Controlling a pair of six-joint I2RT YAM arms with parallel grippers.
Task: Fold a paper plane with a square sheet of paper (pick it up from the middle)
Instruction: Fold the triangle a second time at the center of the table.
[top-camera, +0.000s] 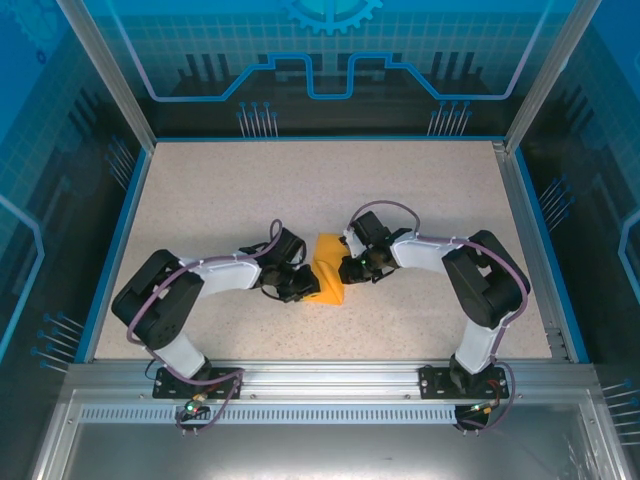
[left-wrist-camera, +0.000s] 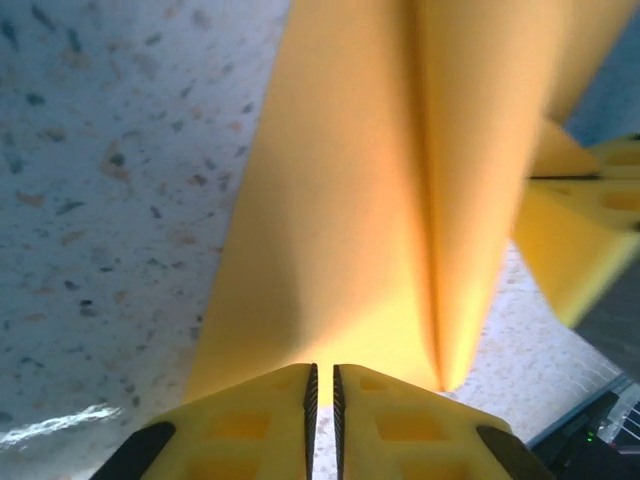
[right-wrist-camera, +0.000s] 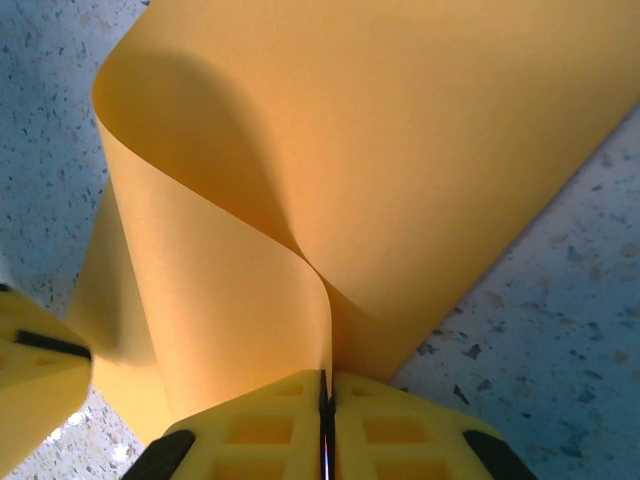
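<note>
The square sheet of paper (top-camera: 328, 272) is orange-yellow and lies at the table's middle between both grippers, bent into a smaller angular shape. In the right wrist view the sheet (right-wrist-camera: 400, 130) curls up in an S-bend, and my right gripper (right-wrist-camera: 326, 375) is shut on its near edge. My left gripper (left-wrist-camera: 323, 368) has its jaws almost together with a thin slit; its tips rest at the near edge of the sheet (left-wrist-camera: 350, 200), and table shows through the slit. The sheet there has a long raised crease. From above, the left gripper (top-camera: 305, 285) and right gripper (top-camera: 348, 270) flank the sheet. The paper plane is not made yet.
The speckled beige table (top-camera: 300, 190) is bounded by a blue rim and dark, blue-patterned enclosure walls. The right gripper's yellow fingers (left-wrist-camera: 590, 215) show at the left wrist view's right edge. A yellow finger of the left gripper (right-wrist-camera: 30, 390) shows at the right wrist view's lower left.
</note>
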